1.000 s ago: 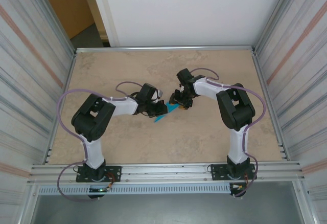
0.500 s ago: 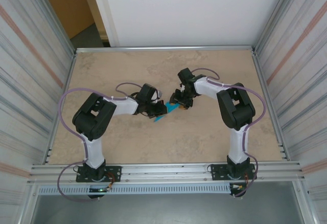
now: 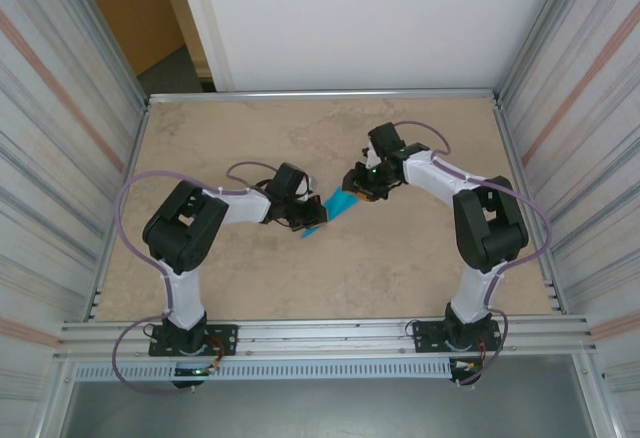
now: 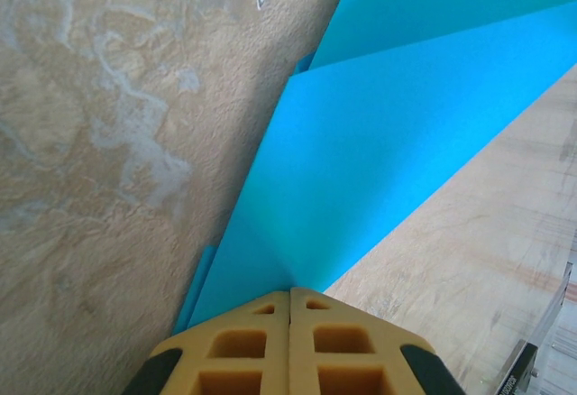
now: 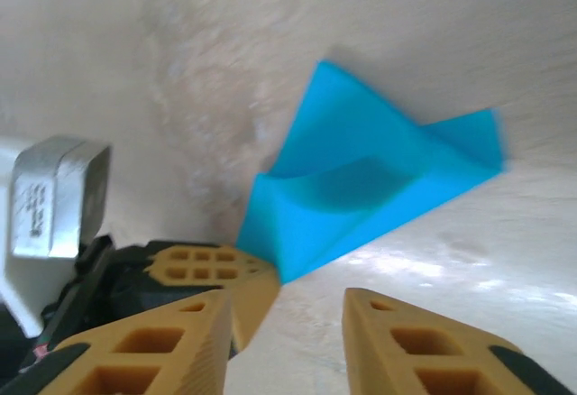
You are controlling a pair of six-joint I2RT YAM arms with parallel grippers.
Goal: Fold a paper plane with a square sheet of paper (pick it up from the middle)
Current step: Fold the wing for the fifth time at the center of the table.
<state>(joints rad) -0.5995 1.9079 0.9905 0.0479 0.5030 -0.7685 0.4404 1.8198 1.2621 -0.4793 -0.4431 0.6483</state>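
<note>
Mid-fold. I had my left pincer (image 4: 290, 294) clamped on the paper plane (image 4: 379, 142) at its 6 o'clock tip. My right pincer (image 5: 297, 312) gaped, empty. Creases were made; the wings looked unfinished.

Top external: high at near edge, looks down on whole bench (image 3: 250, 278). Left wrist: very close, past left tool (image 4: 290, 298) onto teal paper (image 4: 379, 142). Right wrist: near, same paper, opposite side.
</note>
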